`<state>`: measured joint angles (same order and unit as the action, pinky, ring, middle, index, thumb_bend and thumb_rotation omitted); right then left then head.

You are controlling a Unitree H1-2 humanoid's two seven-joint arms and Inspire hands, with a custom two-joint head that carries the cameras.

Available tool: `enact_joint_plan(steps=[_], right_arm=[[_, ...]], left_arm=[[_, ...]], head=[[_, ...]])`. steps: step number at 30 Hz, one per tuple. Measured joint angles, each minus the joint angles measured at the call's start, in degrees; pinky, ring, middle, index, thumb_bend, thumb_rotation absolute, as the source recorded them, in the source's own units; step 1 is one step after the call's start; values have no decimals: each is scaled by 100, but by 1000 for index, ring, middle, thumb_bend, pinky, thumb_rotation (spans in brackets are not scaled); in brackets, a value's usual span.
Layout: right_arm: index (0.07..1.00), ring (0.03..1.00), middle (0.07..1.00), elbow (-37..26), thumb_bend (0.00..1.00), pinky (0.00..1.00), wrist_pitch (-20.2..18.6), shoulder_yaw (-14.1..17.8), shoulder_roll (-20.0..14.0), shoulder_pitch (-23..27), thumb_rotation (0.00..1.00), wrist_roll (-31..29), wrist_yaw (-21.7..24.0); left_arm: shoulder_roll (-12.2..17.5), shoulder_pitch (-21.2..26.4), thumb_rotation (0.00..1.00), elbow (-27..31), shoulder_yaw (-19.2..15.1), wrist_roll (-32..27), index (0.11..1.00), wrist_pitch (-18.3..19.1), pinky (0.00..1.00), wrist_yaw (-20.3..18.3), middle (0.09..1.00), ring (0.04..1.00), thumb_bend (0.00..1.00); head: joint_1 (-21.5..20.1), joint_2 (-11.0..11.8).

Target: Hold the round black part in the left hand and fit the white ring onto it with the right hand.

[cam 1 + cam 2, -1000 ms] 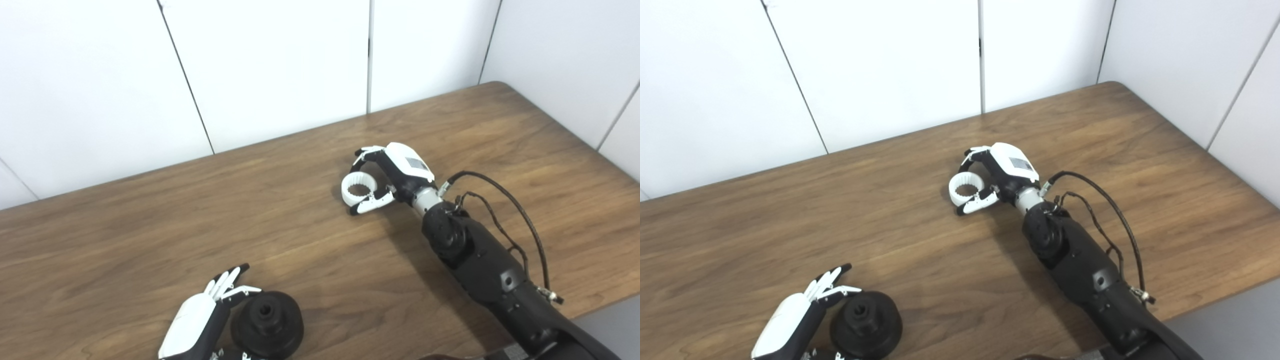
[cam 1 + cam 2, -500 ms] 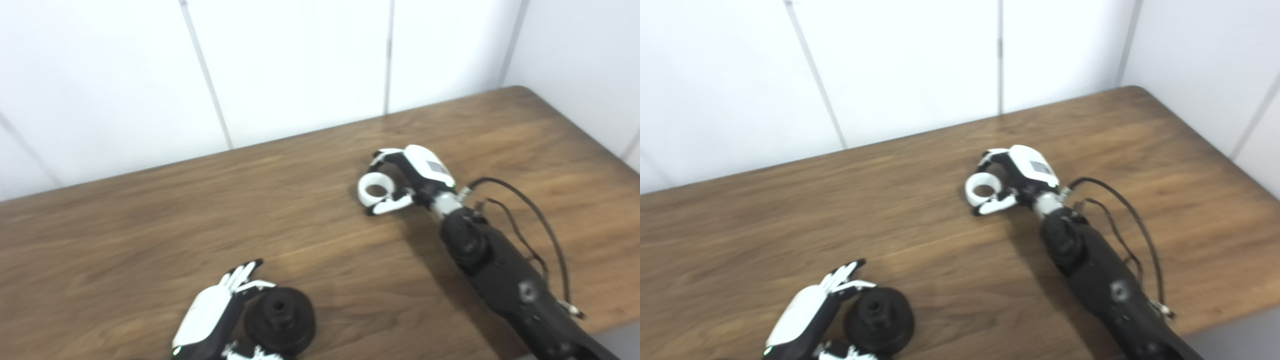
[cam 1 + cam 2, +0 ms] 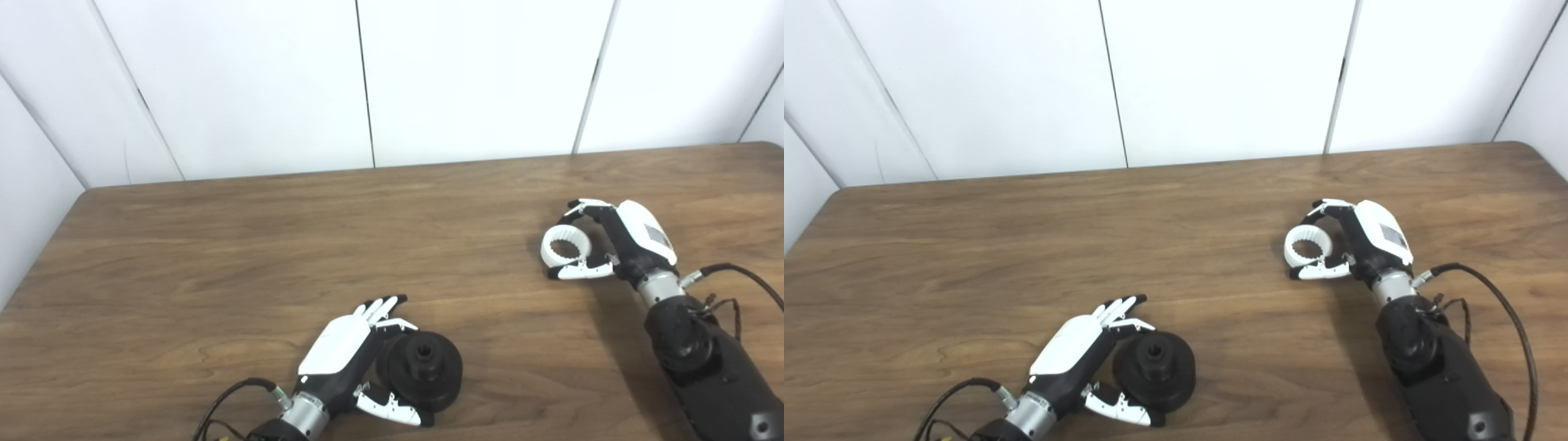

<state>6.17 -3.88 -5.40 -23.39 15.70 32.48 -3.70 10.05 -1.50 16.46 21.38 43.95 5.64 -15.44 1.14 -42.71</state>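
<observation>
The round black part [image 3: 422, 367] lies flat on the wooden table [image 3: 245, 245] near its front edge, with a hole in its raised hub. My left hand [image 3: 340, 349] rests against the part's left side, open, fingers stretched past it and thumb along its near rim. The toothed white ring [image 3: 545, 252] sits at the right on the table. My right hand [image 3: 625, 239] is shut on it, fingers curled over its far edge and thumb against its near edge.
White wall panels [image 3: 478, 79] stand right behind the table's far edge. The table's far left corner [image 3: 86, 193] is in view. A black cable [image 3: 735, 275] loops beside my right forearm.
The whole picture has shifted, so the camera has turned left. Both hands, the ring and the black part keep the same places relative to each other.
</observation>
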Motion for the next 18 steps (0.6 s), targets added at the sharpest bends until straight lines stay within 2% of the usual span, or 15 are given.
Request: enact_joint_plan(steps=[8, 18], right_arm=[[484, 868, 813, -756, 518, 777, 36, 44, 117, -39, 138, -47, 7], [483, 857, 802, -1796, 518, 744, 27, 78, 293, -155, 140, -181, 275]], left_arm=[[-10, 31, 365, -64, -3, -1, 671, -25, 1000, 48, 992, 1000, 1000], [-19, 42, 362, -144, -4, -4, 671, -107, 1000, 135, 989, 1000, 1000]], head=[[18, -44], [-18, -62]])
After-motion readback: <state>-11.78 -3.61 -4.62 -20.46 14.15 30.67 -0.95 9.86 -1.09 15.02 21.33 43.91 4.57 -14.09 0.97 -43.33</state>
